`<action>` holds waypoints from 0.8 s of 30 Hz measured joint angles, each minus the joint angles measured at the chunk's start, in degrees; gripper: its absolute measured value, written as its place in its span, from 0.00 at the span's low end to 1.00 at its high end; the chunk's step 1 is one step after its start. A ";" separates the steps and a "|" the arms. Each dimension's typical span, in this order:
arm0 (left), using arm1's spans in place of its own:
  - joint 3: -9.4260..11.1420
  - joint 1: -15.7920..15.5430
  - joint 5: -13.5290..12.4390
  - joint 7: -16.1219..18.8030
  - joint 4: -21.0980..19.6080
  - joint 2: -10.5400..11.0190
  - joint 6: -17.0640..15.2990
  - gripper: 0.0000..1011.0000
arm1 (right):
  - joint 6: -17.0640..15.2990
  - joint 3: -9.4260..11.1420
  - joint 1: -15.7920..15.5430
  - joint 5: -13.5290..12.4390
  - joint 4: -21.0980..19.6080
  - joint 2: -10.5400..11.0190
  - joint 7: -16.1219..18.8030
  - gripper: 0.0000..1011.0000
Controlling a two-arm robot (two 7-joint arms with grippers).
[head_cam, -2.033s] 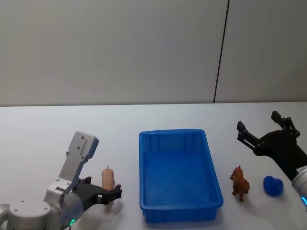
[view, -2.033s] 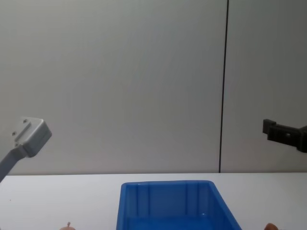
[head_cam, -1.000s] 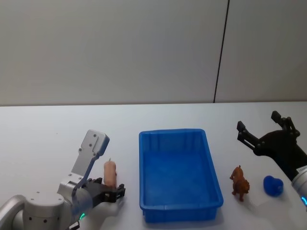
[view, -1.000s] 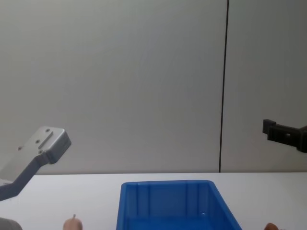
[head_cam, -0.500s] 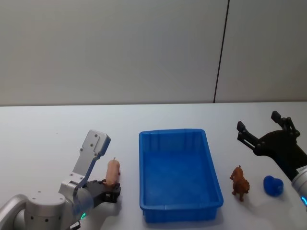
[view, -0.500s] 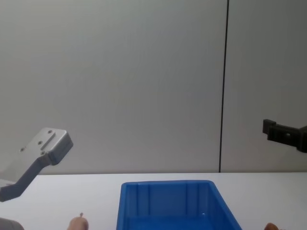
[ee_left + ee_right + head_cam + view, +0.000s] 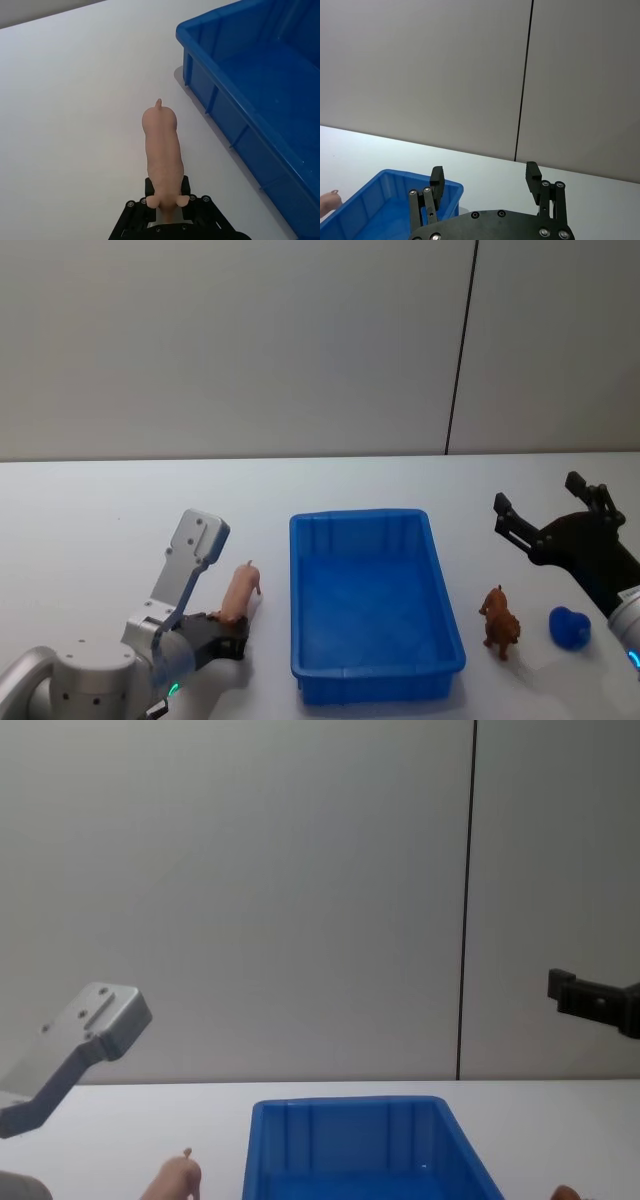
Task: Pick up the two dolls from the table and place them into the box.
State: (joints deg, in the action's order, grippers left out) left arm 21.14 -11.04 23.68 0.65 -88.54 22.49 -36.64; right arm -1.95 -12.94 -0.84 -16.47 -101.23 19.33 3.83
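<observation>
**benchrat:** ok so where's the left gripper (image 7: pixel 228 623) right now?

**servo_sam:** Low over the table (image 7: pixel 90 530), at about 8 o'clock from the box (image 7: pixel 360 517). Its fingers are pinched on one end of the pink doll (image 7: pixel 240 591). The doll sticks out of them tilted, pointing toward 1 o'clock. Its far tip is near the box wall but not touching it. Can't tell if the doll is fully off the table.

**benchrat:** and the other doll?

**servo_sam:** The brown doll (image 7: pixel 498 620) stands upright on the table at the box's 4 o'clock, just beside the rim and apart from it. There's a small blue thing (image 7: pixel 569 628) at its 3 o'clock. The right gripper (image 7: pixel 540 495) hangs at the brown doll's 1 o'clock, well apart from it, fingers spread wide.
</observation>
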 joint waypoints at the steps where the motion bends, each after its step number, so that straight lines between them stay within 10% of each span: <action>1: -0.03 0.07 -0.04 0.00 -0.08 0.03 0.31 0.27 | 0.00 0.00 0.00 0.00 0.00 0.00 0.00 0.99; 24: -2.17 2.67 -0.78 -1.53 -5.59 3.06 14.01 0.26 | 0.00 0.00 0.00 0.00 0.00 0.00 0.00 0.99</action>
State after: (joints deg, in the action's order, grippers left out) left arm 18.97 -8.37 22.90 -0.88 -94.13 25.55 -22.63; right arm -1.95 -12.94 -0.84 -16.47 -101.23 19.33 3.82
